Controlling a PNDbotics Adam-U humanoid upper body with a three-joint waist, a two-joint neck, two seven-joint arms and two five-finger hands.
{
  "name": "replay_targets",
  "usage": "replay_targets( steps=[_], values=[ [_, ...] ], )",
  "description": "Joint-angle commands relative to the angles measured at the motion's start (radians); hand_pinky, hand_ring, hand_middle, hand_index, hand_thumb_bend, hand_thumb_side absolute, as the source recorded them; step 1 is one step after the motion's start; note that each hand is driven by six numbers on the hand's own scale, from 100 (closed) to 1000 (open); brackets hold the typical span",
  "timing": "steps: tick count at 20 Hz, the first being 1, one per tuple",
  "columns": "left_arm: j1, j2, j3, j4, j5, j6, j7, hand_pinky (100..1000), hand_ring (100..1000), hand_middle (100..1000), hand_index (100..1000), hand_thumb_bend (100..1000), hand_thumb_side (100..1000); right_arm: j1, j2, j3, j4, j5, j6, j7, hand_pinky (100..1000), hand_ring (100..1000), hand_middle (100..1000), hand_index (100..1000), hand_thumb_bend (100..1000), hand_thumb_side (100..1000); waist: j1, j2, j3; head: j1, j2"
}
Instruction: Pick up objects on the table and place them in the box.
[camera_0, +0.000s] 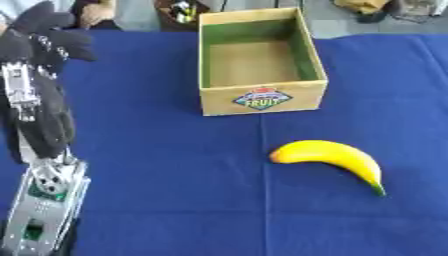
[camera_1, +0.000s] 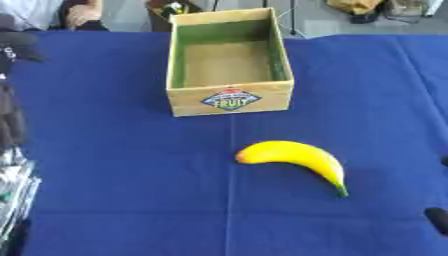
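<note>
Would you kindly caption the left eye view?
Banana lies before the empty fruit box; left hand raised at left.

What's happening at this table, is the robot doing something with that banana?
Nothing is being held yet. The banana lies on the blue tablecloth, in front of the wooden box, which looks empty. The robot's left hand is raised at the left side, fingers up, touching nothing. Only a dark tip at the right edge might be its right hand. The banana is meant for the box.
</note>
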Motion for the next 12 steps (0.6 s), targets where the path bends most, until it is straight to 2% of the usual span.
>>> replay_targets(
  steps=[1,12],
  values=[
    [-0.010,0.021,-0.002,-0.018,0.003,0.000,-0.005,490,578,636,795,100,1000,-0.018,-0.058,0.012,-0.019,-0.009,0.015,0.025,725,736,696,810,400,986,-0.002,-0.022,0.002,-0.003,-0.011],
    [-0.012,0.020,-0.008,-0.018,0.009,-0.001,-0.013,490,578,637,793,100,1000,-0.102,-0.111,0.074,-0.019,-0.032,0.038,0.135,730,744,702,818,413,985,-0.005,-0.023,0.010,-0.012,-0.015]
  ],
)
